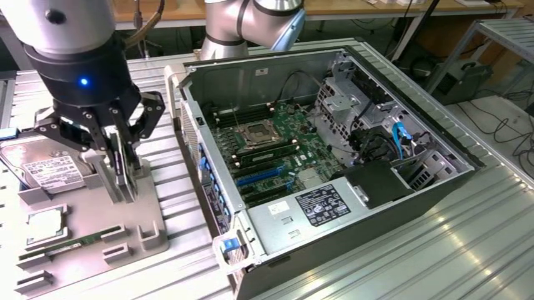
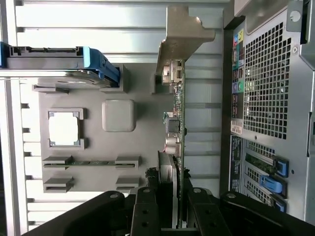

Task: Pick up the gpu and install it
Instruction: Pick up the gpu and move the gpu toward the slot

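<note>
Where the gpu sits: the gpu (image 2: 180, 118) is held on edge above the gray tray (image 1: 79, 203). The tray lies just beside the computer case (image 1: 392, 250), off the case's rear wall toward the exterior view's left.
Card's long axis: it runs level along the tray, parallel to the rear wall of the case. The silver bracket (image 2: 183, 34) is at the end far from the fingers.
Card against gripper: the gripper (image 2: 171, 196) is directly above the card. One finger (image 2: 145, 211) is on the fan side and the other is on the bare board side, so the card lies between them, straight below the wrist.
Grip: the fingers flank the card closely. They press on it, and the card is lifted out of its slot.
Arm: there is one arm only, poised over the tray and apart from the case.
Case: the side is open and the board is exposed. No card of this kind is visible in its slots.
Count, task things: one gpu, one gripper.
Count, other parts beside the case: one hard drive (image 1: 50, 172), one processor (image 1: 46, 225) and one memory stick (image 1: 71, 245). All three are on the tray, farther from the case than the card.
Count, cases: one.
</note>
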Motion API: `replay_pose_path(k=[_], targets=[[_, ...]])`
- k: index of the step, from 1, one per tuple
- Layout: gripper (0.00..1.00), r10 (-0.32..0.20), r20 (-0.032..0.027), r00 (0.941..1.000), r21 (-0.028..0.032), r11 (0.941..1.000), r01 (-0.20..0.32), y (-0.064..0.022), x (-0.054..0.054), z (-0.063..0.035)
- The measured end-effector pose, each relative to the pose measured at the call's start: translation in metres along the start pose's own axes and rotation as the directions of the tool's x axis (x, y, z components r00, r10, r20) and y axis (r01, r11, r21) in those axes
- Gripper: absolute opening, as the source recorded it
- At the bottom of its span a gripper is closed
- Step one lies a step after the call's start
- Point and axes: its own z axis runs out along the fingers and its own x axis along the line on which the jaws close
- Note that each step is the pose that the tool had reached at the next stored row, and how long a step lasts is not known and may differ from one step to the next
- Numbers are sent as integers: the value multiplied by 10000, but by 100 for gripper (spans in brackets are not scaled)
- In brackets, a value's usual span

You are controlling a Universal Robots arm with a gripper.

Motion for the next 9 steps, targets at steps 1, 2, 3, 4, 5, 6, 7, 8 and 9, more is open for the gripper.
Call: replay_pose_path(k=[1,2,3,4,5,6,7,8,9], targets=[[27,-1,1,10000,41,10000,1,-1,-1,-43],[27,-2,1,10000,94,10000,2,-1,-3,-99],[27,-4,0,10000,141,9999,4,-2,-6,-165],[27,-5,0,10000,169,9999,5,-3,-7,-213],[27,-5,0,10000,198,9998,5,-3,-7,-257],[27,-6,0,10000,240,9997,6,-4,-9,-318],[27,-7,1,10000,279,9996,7,-5,-10,-381],[27,-8,0,10000,313,9995,8,-6,-12,-441],[27,-8,0,10000,354,9994,8,-7,-14,-543]])
